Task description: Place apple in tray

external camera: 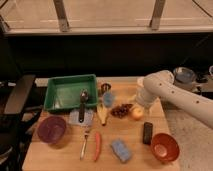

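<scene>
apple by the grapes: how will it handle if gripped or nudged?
The apple looks round and smooth, so it would probably roll if nudged and might slip from an off-centre pinch. It seems firm. The pincer sits just above it; the grapes close beside it may stop a roll that way.

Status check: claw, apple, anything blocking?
Claw directly over apple; apple on table. Tray off to the left, spoon in it. Grapes between apple and tray.

A wooden tabletop (122, 129) stands below a dark wall (100, 55) and bright windows (107, 12) with pale posts (61, 15) at 12 o'clock, with a black chair (17, 100) at 9 o'clock, speckled floor (187, 145) at 4 o'clock, and the tool (139, 104) at 3 o'clock.
</scene>
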Controlling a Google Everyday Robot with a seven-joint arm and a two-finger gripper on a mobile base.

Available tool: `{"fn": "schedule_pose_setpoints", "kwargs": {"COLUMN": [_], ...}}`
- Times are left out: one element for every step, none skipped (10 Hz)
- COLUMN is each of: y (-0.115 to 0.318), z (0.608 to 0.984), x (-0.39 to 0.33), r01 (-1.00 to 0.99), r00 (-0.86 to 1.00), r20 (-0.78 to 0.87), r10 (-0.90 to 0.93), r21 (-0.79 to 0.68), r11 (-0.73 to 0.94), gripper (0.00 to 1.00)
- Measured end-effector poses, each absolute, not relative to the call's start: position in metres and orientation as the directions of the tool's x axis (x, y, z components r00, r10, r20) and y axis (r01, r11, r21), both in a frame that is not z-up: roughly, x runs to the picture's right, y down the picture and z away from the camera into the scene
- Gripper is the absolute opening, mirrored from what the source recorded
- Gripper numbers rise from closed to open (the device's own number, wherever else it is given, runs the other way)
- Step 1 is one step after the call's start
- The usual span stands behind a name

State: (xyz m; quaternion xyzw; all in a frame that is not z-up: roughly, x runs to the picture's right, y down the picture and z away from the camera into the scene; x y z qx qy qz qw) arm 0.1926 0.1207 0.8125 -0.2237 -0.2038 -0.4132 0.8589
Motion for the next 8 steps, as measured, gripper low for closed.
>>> {"fn": "schedule_pose_setpoints", "kwargs": {"y": [0.123, 0.125, 0.128, 0.133, 0.141, 0.147, 0.154, 0.162], "z": [0.819, 0.826, 0.832, 0.838, 0.845, 0.848, 0.851, 0.852], "x": [0.198, 0.206, 0.212, 0.212, 0.212, 0.212, 0.212, 0.21], "r01": [0.796, 0.786, 0.779, 0.776, 0.772, 0.769, 0.766, 0.768], "r00": [0.583, 0.596, 0.603, 0.606, 0.607, 0.608, 0.609, 0.604], "r20": [0.539, 0.542, 0.549, 0.563, 0.576, 0.587, 0.6, 0.615], "r10": [-0.608, -0.592, -0.579, -0.563, -0.548, -0.535, -0.519, -0.507], "r21": [-0.228, -0.241, -0.252, -0.258, -0.264, -0.268, -0.274, -0.276], "r11": [0.561, 0.569, 0.574, 0.576, 0.577, 0.58, 0.582, 0.578], "gripper": [0.8, 0.8, 0.8, 0.8, 0.8, 0.78, 0.71, 0.59]}}
